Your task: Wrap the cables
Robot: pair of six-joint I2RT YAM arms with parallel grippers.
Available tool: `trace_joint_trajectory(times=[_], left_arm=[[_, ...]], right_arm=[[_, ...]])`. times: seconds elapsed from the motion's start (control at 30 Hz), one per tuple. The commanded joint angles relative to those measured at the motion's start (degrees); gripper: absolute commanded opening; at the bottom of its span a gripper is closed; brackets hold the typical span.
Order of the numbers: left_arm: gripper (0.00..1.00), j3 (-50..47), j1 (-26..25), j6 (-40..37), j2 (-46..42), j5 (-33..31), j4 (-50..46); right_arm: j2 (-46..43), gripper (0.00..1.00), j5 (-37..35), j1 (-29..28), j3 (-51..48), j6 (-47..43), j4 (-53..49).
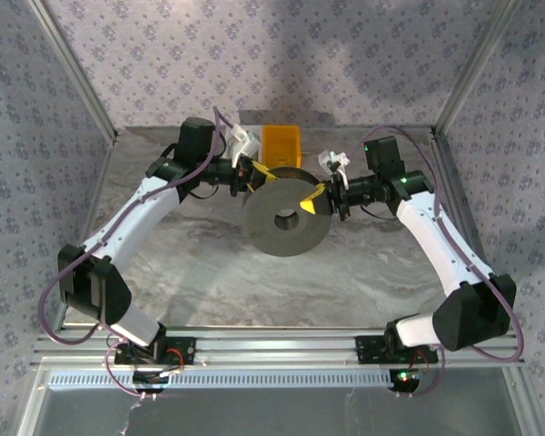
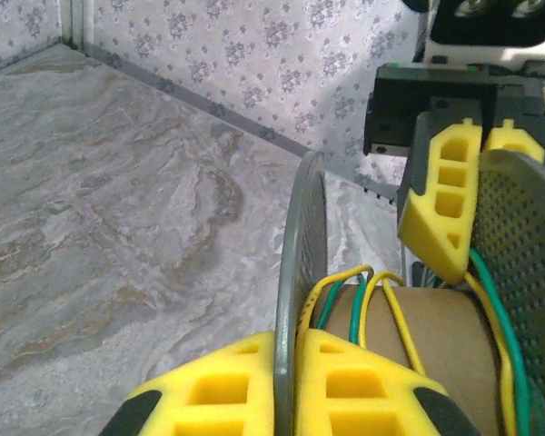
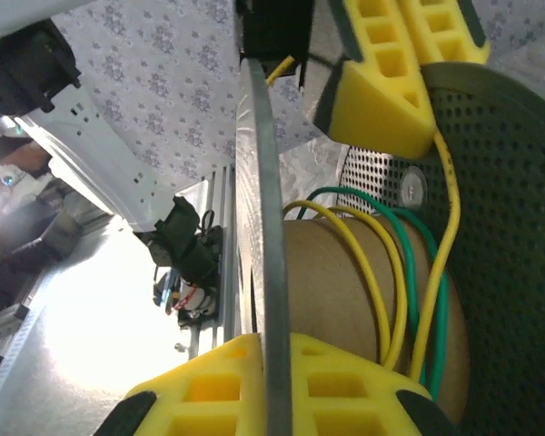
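You are looking at an orange box (image 1: 281, 145) sitting at the back of the gray table (image 1: 209, 272), near the flowery wall (image 1: 282, 54).

A grey marbled bench (image 1: 254, 282) sits enclosed by floral-patterned wall panels (image 1: 300, 54), aluminium corner posts (image 1: 73, 68) and a near-edge aluminium rail (image 1: 282, 350).
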State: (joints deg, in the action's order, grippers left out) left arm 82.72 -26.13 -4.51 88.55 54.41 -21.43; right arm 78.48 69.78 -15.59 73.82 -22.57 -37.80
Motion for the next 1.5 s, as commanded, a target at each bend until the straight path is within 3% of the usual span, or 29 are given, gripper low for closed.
trace_joint_trajectory(times=[0.0, 0.07, 0.17, 0.5, 0.7, 0.83, 1.03, 1.17, 1.3, 1.47], left_arm=[[0.28, 3.2, 0.6, 1.6, -2.9, -5.6, 0.0], [0.42, 2.3, 1.5, 0.6, -4.9, -9.3, -1.6], [0.54, 0.3, 3.9, 0.5, -8.5, -13.5, -2.4], [0.71, -2.1, 10.7, -0.8, -15.8, -22.1, -5.2], [0.83, -7.4, 10.9, 0.9, -20.0, -30.4, -4.5], [0.99, -15.5, 10.8, 5.0, -25.3, -36.5, -1.1], [1.00, -25.6, 9.9, 7.4, -33.8, -48.4, 0.4], [1.00, -30.1, 9.2, 8.4, -37.0, -52.7, 1.5], [1.00, -34.3, 8.6, 10.4, -38.1, -57.7, 3.0], [1.00, -37.3, 8.6, 13.1, -38.4, -63.3, 3.7]], right_arm=[[-0.6, 0.00, -1.9, 2.0, -0.5, 0.6, -1.5], [-1.4, 0.00, -1.1, 2.9, -0.9, 0.5, -1.6], [-2.5, 0.00, 1.1, 4.4, -1.6, 0.5, -1.6], [-3.3, 0.00, 1.5, 5.2, -4.4, 1.8, -1.1], [-0.9, 0.00, -1.9, 4.8, -12.0, 14.4, 9.5], [2.7, 0.00, -6.2, 4.3, -18.5, 27.2, 21.0], [7.6, 0.00, -9.6, 3.4, -26.2, 41.9, 37.5], [10.6, 0.00, -9.5, 1.6, -29.1, 47.8, 48.1], [14.3, 0.00, -11.6, -0.1, -28.9, 48.1, 49.2], [16.1, 0.16, -14.1, -0.6, -28.4, 45.2, 45.8]])
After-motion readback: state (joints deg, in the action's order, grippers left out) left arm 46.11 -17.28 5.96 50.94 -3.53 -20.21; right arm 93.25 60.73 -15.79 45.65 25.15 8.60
